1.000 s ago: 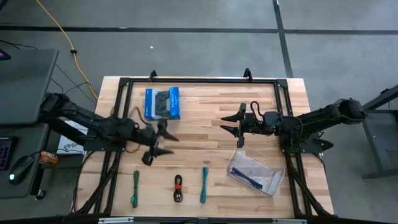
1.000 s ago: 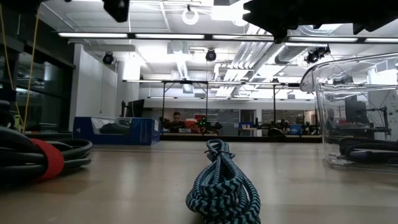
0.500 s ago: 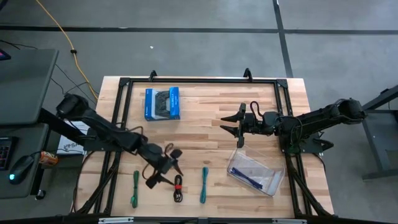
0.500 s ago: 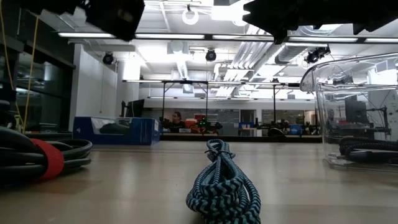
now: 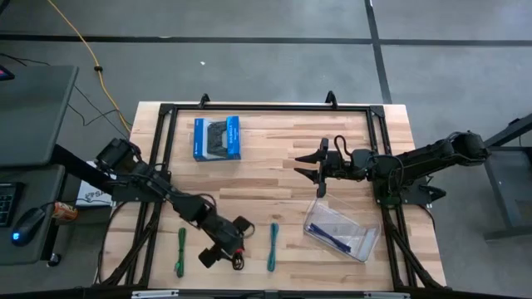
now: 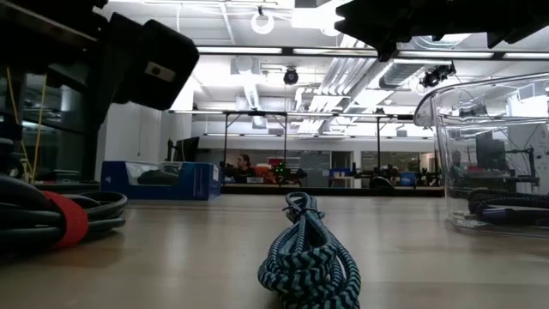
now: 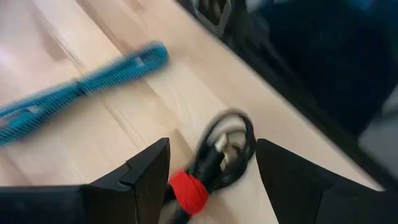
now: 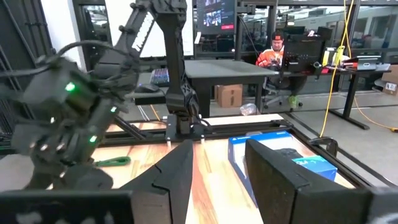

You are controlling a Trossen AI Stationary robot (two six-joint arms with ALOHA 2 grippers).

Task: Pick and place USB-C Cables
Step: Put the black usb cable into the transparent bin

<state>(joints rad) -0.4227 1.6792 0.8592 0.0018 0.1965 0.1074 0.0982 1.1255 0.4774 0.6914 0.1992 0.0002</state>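
Observation:
Three cable bundles lie in a row near the table's near edge: green [image 5: 180,252], black with a red band [image 5: 238,251] and teal [image 5: 273,247]. A dark blue bundle [image 5: 337,237] lies inside the clear container [image 5: 363,245]. My left gripper [image 5: 226,243] is open and hovers just above the black bundle. In the left wrist view its fingers [image 7: 146,171] stand on either side of that bundle [image 7: 224,146], whose red band [image 7: 188,191] sits between them. My right gripper [image 5: 301,164] waits open above the table's middle right.
A blue box picturing a gamepad [image 5: 217,138] lies toward the far left of the table. The clear container stands at the near right, close to the teal bundle [image 6: 309,257]. A black frame rail [image 5: 266,108] borders the table. A yellow cord [image 5: 79,41] runs over the floor.
My left gripper has swung from the table's left middle toward the near edge and to the right, coming down over the black bundle with the red band. The cables and my right arm have kept still.

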